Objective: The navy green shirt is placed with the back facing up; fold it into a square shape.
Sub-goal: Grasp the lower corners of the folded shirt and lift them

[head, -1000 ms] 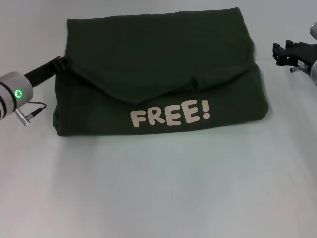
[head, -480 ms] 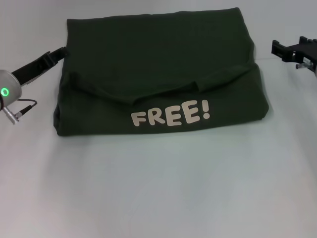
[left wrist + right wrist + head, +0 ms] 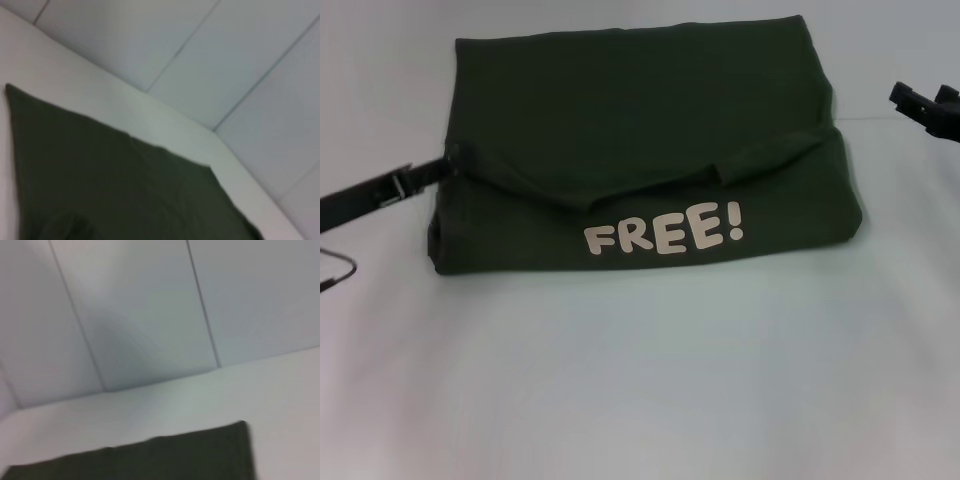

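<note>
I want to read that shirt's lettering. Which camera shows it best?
The head view: the navy green shirt lies folded on the table with "FREE!" facing up. The left wrist view shows only plain green cloth, the right wrist view just a far edge.

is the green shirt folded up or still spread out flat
Folded. The navy green shirt lies as a compact, roughly rectangular bundle on the table, a front layer lettered FREE! doubled over along the near edge, no sleeves sticking out.

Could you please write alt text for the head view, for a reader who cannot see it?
A folded navy green shirt lies on a white table, cream "FREE!" lettering facing up. The left gripper hovers above its left edge; the right gripper is off to the right, clear of it.
</note>
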{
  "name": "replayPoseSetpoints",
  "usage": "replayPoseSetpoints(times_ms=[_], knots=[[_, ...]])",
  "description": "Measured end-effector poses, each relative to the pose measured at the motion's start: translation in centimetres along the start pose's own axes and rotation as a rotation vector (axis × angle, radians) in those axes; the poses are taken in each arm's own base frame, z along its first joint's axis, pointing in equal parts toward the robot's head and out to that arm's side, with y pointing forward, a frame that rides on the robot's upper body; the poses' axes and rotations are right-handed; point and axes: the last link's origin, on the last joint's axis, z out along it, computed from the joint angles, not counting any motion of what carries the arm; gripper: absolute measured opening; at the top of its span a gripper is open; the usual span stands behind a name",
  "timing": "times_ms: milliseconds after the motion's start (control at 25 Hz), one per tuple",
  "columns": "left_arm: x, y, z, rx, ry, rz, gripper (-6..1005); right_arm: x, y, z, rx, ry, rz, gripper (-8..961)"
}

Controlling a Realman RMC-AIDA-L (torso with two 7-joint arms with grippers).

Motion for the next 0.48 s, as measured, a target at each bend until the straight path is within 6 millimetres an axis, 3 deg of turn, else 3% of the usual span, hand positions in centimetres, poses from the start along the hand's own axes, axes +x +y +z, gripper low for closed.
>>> replayPoseSetpoints(times_ms=[360,480], knots=[[-2.1,-0.5,-0.8,0.026,-0.176,0.096,694,-0.2,-1.1,-3.4,-0.140,0.071,0.003,808],[-2.2,-0.9,-0.8,0.058,-0.201,0.122,770,0.1,-1.4,-3.9,-0.146,0.100,-0.007,808]])
